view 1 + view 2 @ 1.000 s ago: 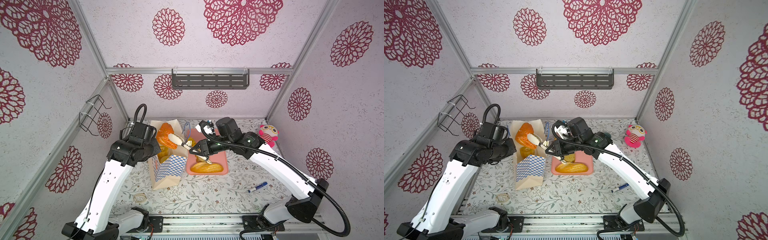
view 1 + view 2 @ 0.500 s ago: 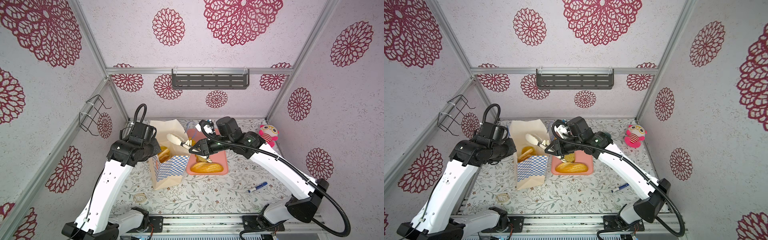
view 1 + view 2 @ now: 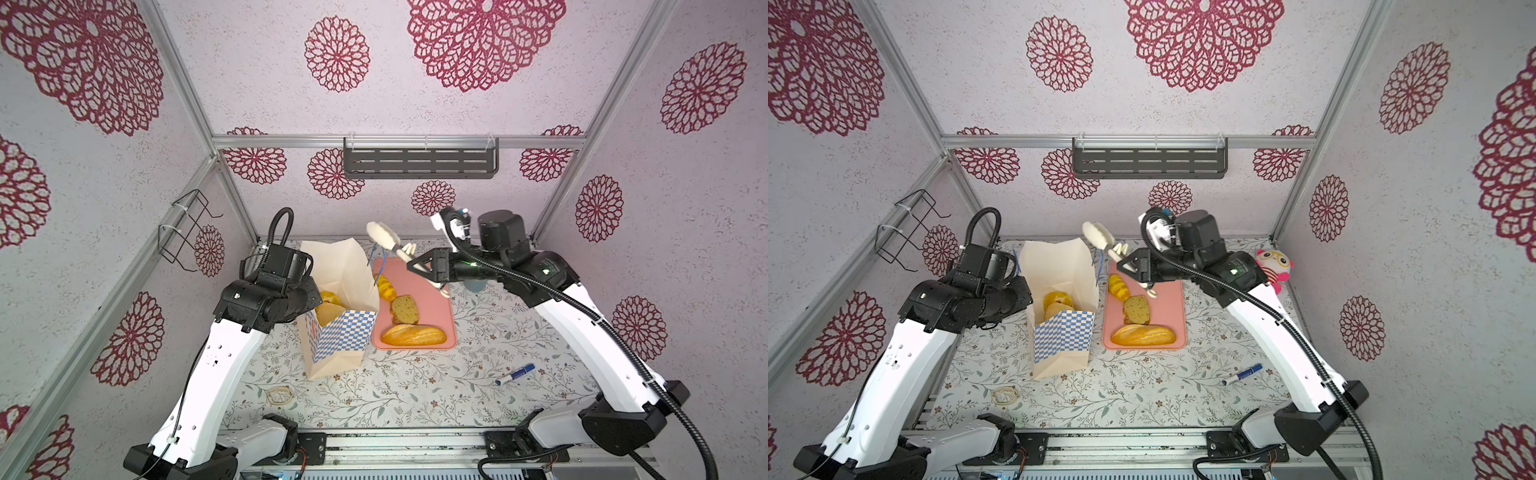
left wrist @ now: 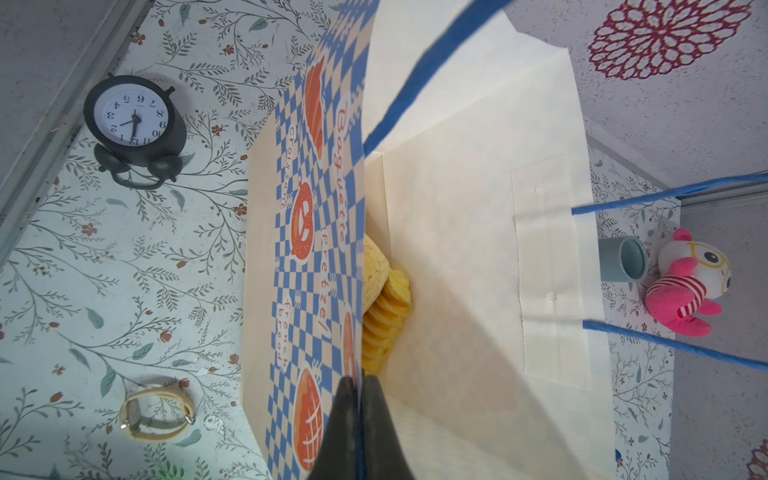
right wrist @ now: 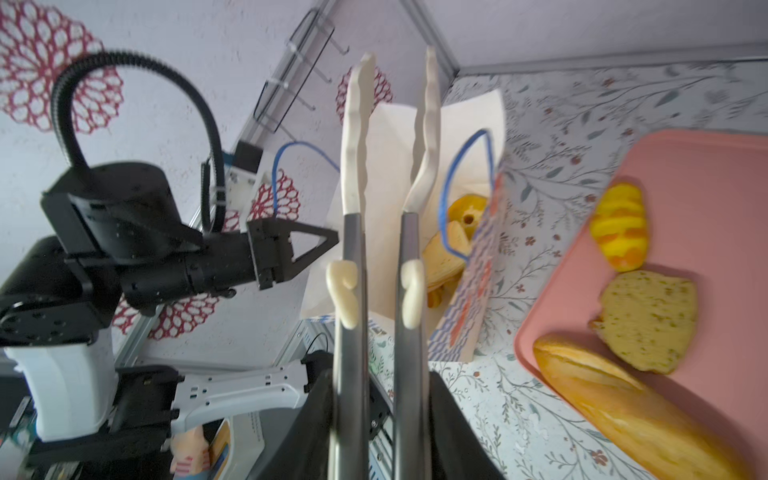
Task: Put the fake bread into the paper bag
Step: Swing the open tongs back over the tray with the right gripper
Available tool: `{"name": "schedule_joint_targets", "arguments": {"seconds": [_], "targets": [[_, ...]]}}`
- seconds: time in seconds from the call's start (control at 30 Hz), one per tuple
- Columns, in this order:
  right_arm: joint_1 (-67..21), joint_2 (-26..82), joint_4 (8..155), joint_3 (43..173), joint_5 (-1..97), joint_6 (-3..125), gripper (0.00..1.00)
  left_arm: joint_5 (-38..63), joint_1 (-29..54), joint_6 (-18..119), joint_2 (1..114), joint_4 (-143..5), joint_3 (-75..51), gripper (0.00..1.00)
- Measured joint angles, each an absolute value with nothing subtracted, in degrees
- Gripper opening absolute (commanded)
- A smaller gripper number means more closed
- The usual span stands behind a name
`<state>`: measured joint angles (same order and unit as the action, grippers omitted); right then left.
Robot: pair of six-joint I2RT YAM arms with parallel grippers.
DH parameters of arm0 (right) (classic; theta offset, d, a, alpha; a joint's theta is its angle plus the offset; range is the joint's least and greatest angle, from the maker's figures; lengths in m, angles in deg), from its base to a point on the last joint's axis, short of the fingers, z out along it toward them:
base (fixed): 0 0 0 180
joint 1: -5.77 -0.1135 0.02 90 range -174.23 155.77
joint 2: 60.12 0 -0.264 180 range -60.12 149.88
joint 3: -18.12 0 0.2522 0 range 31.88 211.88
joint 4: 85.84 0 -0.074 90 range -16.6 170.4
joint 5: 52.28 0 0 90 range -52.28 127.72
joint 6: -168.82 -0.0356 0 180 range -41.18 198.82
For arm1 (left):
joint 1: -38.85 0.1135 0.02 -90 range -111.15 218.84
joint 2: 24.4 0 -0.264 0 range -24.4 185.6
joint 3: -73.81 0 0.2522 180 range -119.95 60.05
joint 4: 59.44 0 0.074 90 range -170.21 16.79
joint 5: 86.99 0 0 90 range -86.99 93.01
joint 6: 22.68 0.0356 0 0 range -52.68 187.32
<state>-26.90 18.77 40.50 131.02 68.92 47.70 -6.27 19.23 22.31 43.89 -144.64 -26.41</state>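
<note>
Tongs [image 3: 382,239] that hung over the bag's mouth with a croissant a second ago now stand raised and empty behind it, and the croissant has gone inside.

In both top views the right pincer [image 3: 430,276] is clamped on the tongs' handles above the pink tray [image 3: 432,299]. A loaf [image 3: 413,334], a speckled slice [image 3: 404,309] and a ridged roll [image 3: 384,286] lie waiting on that tray. The paper bag [image 3: 340,340] stands upright on the bench [image 3: 415,386] just beside the tray.

From the left wrist, the left pincer [image 4: 359,384] is pressed together on the bag's checkered rim, holding the mouth open. Pastries [image 4: 384,299] lie deep inside.

From the right wrist, the tongs' cream tips stand apart with nothing between them, and a blue cord handle [image 5: 443,199] loops close by. On the next trip that cord could likely snag a tip. The loaf looks the harder piece: glossy and long, it might slip from the tongs. It might also jam across the mouth and drag the rim out of the pinch, letting the bag sag or tip.
</note>
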Motion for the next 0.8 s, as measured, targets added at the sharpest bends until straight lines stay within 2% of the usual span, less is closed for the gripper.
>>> {"name": "schedule_joint_targets", "arguments": {"seconds": [0.17,0.27,0.57,0.67,0.8], "targets": [[-17.1,13.79,41.18,124.15,69.34,47.73,0.33,-6.27,19.23,22.31,43.89,-144.67,-26.41,0.0],[-15.2,13.26,41.59,119.15,69.99,47.75,0.33,-6.29,19.23,22.31,43.89,-144.67,-26.41,0.0],[-15.44,20.39,44.59,102.6,73.69,47.73,0.33,-6.27,19.23,22.31,43.87,-144.67,-26.41,0.0],[-16.97,24.19,45.57,101.55,73.95,47.75,0.33,-6.22,19.23,22.29,43.87,-144.64,-26.38,0.0],[-19.9,29.18,46.84,102.6,73.86,47.97,0.39,-6.05,19.23,22.27,43.87,-144.6,-26.23,0.0]]}}
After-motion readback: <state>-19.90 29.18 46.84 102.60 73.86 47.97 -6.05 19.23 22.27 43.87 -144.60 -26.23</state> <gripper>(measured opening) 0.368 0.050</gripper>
